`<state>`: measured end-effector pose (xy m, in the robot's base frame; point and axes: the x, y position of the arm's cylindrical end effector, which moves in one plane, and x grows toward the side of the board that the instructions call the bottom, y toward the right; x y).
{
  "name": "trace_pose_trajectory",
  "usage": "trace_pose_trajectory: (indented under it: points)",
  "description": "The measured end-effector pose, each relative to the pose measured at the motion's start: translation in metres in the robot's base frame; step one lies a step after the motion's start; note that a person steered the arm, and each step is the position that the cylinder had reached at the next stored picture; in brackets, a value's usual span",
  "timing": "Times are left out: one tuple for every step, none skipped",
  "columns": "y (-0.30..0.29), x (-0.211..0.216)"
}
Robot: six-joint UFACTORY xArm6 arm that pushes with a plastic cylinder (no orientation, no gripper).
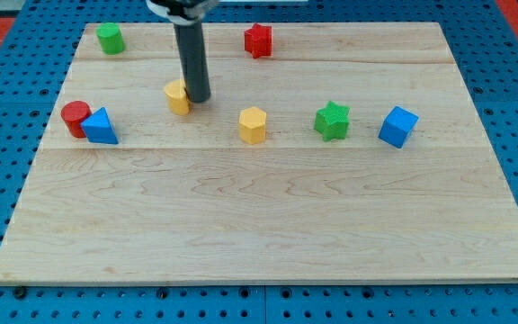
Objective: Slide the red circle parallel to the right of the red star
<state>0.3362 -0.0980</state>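
The red circle (75, 117) sits at the view's left, touching a blue triangle (101, 127) on its right side. The red star (258, 40) stands near the view's top, at the centre from left to right. My tip (198, 97) rests on the board just right of a yellow block (177, 96), touching or nearly touching it. The tip is well right of the red circle and below-left of the red star.
A green block (110, 38) stands at the top left. A yellow hexagon (253, 124), a green star (332, 121) and a blue cube (397, 126) lie in a row across the middle right. The wooden board (268, 225) rests on a blue pegboard.
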Motion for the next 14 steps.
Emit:
trace_pose_trajectory:
  points:
    - [-0.077,-0.024]
    - [-0.175,0.014]
    - [-0.206,0.043]
    - [-0.183,0.044]
    - [-0.126,0.044]
    - [-0.179,0.067]
    - [-0.161,0.099]
    - [-0.062,0.038]
    - [0.032,0.008]
    - [0.079,-0.005]
    - [0.16,-0.04]
    - [0.203,-0.016]
    - [0.177,0.03]
    - [0.204,0.033]
